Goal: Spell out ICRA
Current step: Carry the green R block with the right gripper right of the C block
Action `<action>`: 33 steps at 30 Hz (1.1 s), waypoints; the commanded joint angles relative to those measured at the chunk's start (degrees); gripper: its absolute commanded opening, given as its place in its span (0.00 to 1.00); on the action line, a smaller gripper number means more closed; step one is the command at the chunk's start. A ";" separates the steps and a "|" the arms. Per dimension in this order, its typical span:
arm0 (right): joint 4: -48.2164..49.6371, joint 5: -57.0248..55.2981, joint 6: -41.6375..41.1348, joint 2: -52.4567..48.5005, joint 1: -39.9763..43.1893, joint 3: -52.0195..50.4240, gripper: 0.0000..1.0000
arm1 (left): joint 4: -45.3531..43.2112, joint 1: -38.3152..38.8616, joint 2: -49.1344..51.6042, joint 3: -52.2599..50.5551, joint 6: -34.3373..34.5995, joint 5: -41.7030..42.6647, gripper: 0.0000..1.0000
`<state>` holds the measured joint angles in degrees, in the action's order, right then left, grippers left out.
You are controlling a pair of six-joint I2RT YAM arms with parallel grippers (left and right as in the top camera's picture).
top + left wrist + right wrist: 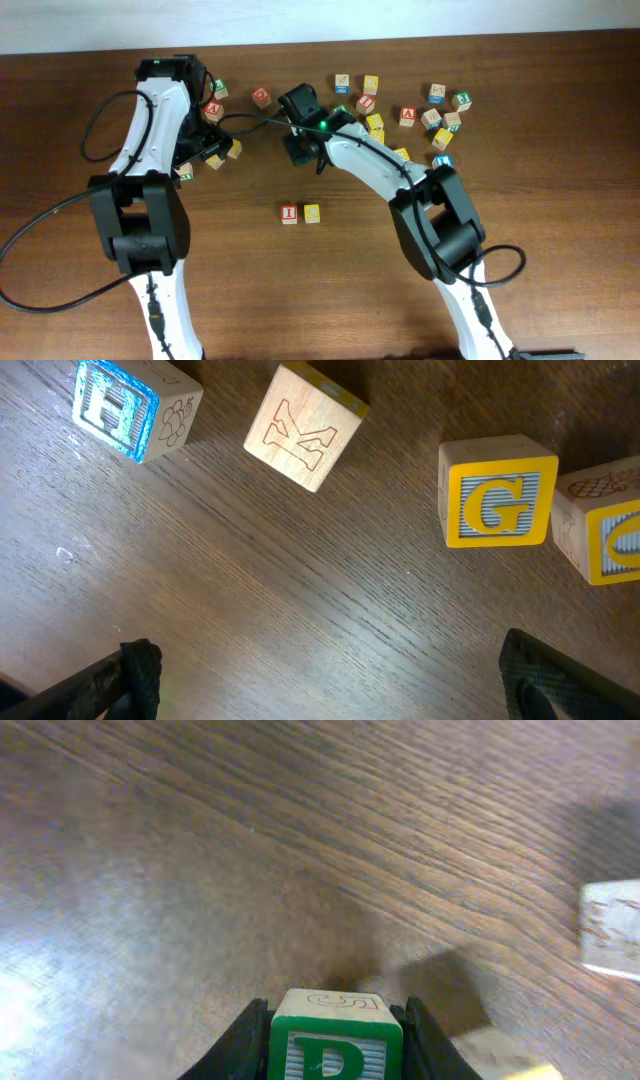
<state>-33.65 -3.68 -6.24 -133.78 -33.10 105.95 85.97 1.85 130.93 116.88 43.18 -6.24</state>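
Note:
A red "I" block [289, 213] and a yellow block [312, 213] stand side by side at the table's middle. My right gripper [300, 148] is behind them. In the right wrist view it [335, 1020] is shut on a green-framed block [335, 1042] held above the wood. Only the top of the block's letter shows, a P or R. My left gripper [205, 140] is at the back left. In the left wrist view it [330, 680] is open and empty over bare wood, just short of a yellow "G" block [497, 492].
Near the left gripper lie a blue "H" block [120, 405], a plain engraved block [305, 428] and another yellow block [610, 530]. Several letter blocks are scattered at the back right [408, 115]. A red "A" block [213, 110] lies at the back left.

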 commanded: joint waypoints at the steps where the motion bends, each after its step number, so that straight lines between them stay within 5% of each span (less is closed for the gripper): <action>1: -3.82 -0.96 -0.31 8.07 -0.26 0.13 0.23 | 0.02 -0.15 -1.40 0.04 0.50 -0.24 0.99; 13: -38.12 -2.69 -12.79 12.55 -0.26 -0.83 0.14 | 0.02 -0.15 -1.40 0.04 0.50 -0.24 0.99; 22: -32.00 9.55 -17.49 12.55 -0.28 -9.31 0.09 | 0.02 -0.15 -1.40 0.04 0.50 -0.24 0.99; 33: -23.69 9.53 -23.50 12.44 -0.31 -15.32 0.10 | 0.02 -0.15 -1.40 0.04 0.50 -0.24 0.99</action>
<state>-58.54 5.23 -28.08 -122.34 -33.10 92.14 85.97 1.85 130.93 116.88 43.18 -6.24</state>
